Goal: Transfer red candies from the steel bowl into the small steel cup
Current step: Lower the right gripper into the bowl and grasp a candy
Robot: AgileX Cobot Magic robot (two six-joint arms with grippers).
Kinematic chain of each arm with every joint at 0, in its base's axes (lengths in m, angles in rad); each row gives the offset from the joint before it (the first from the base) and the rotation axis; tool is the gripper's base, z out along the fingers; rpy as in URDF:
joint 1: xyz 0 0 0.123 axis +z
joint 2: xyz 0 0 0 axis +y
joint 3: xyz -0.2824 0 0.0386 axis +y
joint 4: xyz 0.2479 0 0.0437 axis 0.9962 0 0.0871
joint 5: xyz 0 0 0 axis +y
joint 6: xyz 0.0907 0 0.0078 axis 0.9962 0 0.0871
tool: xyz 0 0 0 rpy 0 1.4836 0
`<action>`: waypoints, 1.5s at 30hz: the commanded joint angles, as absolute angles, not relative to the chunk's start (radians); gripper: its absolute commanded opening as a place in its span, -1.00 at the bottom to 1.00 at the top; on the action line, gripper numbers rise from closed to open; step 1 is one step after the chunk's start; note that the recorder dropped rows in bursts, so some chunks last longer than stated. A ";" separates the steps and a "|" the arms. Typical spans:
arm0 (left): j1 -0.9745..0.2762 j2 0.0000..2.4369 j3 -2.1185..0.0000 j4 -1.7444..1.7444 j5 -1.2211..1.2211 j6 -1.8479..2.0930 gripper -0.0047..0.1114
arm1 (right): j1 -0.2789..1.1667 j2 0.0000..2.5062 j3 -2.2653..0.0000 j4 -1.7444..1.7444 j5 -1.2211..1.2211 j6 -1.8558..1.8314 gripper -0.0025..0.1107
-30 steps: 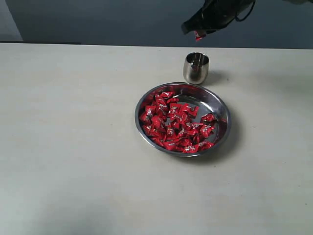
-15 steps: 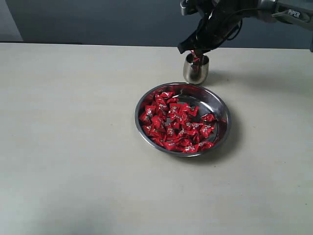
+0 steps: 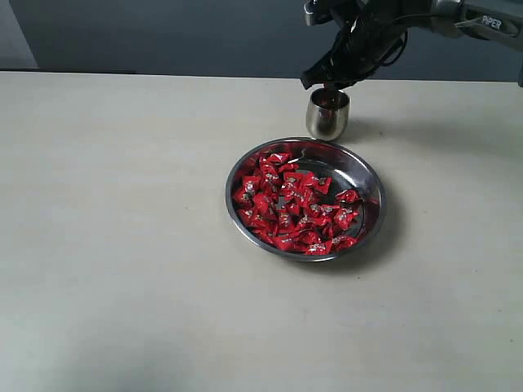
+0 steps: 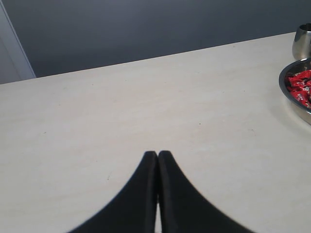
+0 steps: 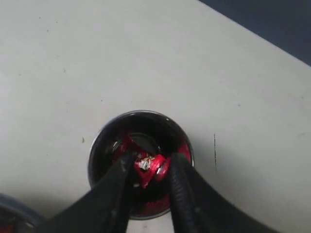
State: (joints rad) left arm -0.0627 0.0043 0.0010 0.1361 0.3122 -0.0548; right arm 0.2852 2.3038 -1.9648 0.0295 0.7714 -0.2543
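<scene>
Well, your right arm [image 3: 482,20] read "PIPER". Right gripper [image 5: 151,167] hung just above small steel cup [image 3: 328,114], fingers parted, red candy [image 5: 150,164] let go into cup. Steel bowl [image 3: 364,171] sat just beside cup, red candies [image 3: 286,204] heaped inside. Left gripper [image 4: 157,155] was well apart from cup, fingers pressed together over table [image 3: 122,204].

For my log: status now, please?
Left gripper shut, empty. Right gripper has released red-wrapped candy into small rounded steel cup. Nothing blocking.

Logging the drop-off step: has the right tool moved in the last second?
Yes. The right tool has dropped from well above the cup to its mouth, tips now at the rim, the candy let go into the cup.
</scene>
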 commanded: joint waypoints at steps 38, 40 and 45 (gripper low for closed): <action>-0.073 0.000 0.000 0.136 0.309 -0.060 -0.91 | 0.319 2.383 -1.907 0.305 1.221 -0.547 -0.29; -0.073 0.000 0.000 0.136 0.309 -0.060 -0.91 | 0.333 2.392 -1.907 0.285 1.221 -0.547 -0.29; -0.073 0.000 0.000 0.136 0.309 -0.060 -0.91 | 0.352 2.411 -1.907 0.240 1.221 -0.547 -0.30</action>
